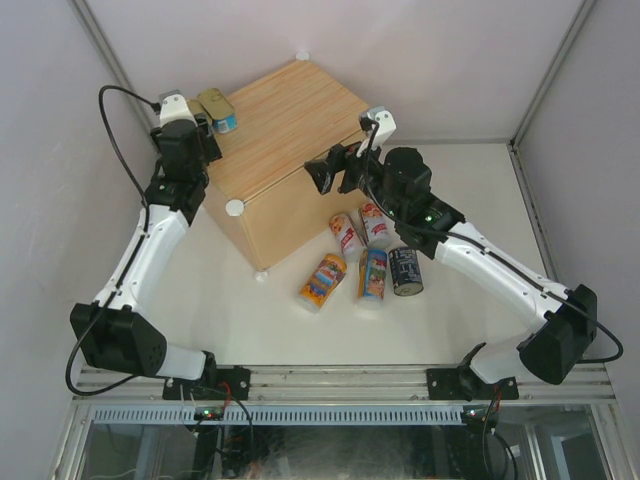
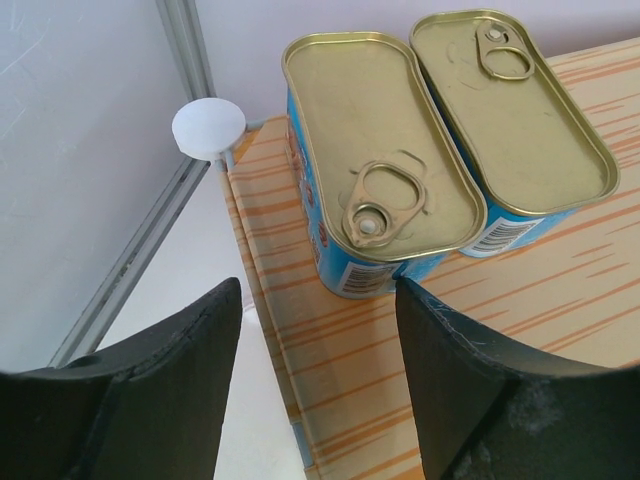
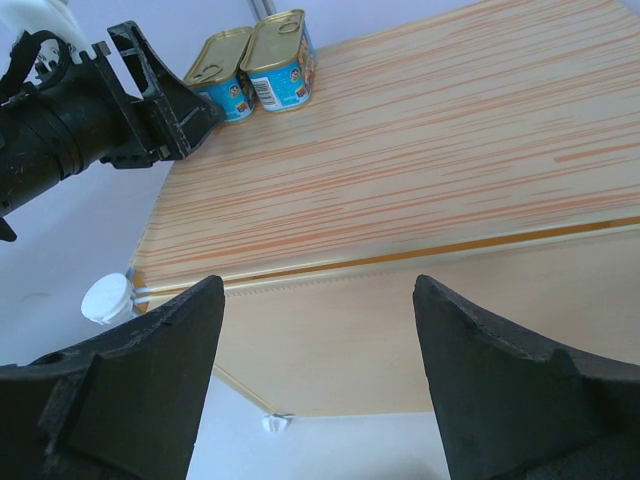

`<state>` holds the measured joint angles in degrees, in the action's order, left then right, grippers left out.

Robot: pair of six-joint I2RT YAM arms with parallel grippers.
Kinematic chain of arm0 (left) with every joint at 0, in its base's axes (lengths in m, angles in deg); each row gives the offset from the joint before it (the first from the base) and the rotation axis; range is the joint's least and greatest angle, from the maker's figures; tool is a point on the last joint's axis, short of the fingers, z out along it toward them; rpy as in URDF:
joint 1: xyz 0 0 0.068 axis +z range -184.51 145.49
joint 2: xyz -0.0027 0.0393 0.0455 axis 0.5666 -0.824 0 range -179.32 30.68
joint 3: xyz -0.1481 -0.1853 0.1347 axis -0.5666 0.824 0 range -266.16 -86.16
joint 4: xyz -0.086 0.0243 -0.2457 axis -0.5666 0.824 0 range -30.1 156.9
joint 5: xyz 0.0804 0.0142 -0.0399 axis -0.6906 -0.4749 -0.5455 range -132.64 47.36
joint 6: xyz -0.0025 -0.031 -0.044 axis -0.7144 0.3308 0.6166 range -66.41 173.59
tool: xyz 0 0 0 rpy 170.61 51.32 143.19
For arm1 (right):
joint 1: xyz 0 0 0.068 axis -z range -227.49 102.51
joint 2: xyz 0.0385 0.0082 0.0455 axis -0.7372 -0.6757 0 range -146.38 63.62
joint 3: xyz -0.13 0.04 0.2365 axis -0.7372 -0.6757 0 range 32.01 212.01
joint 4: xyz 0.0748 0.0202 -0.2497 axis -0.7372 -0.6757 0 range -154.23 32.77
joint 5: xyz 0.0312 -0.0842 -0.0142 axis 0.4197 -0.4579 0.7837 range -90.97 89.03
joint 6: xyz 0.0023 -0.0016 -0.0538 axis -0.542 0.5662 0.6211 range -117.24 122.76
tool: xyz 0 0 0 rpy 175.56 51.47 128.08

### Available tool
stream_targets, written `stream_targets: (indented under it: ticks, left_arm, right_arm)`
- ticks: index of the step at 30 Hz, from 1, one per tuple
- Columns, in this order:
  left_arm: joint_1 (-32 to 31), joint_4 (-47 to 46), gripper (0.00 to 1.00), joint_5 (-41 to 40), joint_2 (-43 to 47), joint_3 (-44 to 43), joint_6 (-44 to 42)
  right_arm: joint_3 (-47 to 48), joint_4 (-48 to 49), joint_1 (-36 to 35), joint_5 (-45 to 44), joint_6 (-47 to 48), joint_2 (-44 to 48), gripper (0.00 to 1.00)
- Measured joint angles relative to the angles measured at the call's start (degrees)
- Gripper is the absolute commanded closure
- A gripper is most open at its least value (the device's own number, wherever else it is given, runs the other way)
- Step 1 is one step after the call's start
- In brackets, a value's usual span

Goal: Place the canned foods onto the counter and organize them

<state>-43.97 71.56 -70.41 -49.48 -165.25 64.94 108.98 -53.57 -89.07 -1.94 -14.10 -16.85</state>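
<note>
Two flat gold-topped tins (image 2: 385, 170) (image 2: 520, 110) lie side by side on the counter (image 2: 560, 290) near its left corner knob (image 2: 208, 128). My left gripper (image 2: 320, 290) hovers just short of them, open, with nothing between its fingers. From above, the tins (image 1: 216, 106) sit beside the left gripper (image 1: 207, 128). My right gripper (image 1: 333, 172) is open and empty at the counter's (image 1: 285, 130) right front edge. On the table lie two red-white cans (image 1: 347, 236) (image 1: 376, 222), an orange can (image 1: 322, 281) and a blue can (image 1: 372, 274). A shorter dark can (image 1: 405, 270) lies beside them.
In the right wrist view the counter top (image 3: 420, 140) stretches away to the tins (image 3: 250, 65), with the left gripper (image 3: 150, 100) beside them. White knobs (image 1: 235, 207) (image 1: 302, 54) mark the counter's corners. Walls close in the table on the left, back and right.
</note>
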Motion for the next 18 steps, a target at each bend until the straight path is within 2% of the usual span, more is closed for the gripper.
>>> stream_targets:
  ticks: [9, 14, 18]
  left_arm:
    - [0.3, 0.5, 0.18, 1.2, 2.1, -0.2, 0.7]
    - [-0.8, 2.2, 0.14, 2.4, 10.2, 0.0, 1.9]
    - [-4.3, 2.5, 0.14, 3.2, 18.6, 2.1, 2.7]
  right_arm:
    - [-0.4, -0.7, -0.2, -1.6, 0.0, 0.3, 0.24]
    - [-4.1, -3.2, -1.4, -6.2, 0.8, 4.2, 0.23]
    - [-8.2, -5.7, -2.5, -10.3, 1.2, 9.4, 0.21]
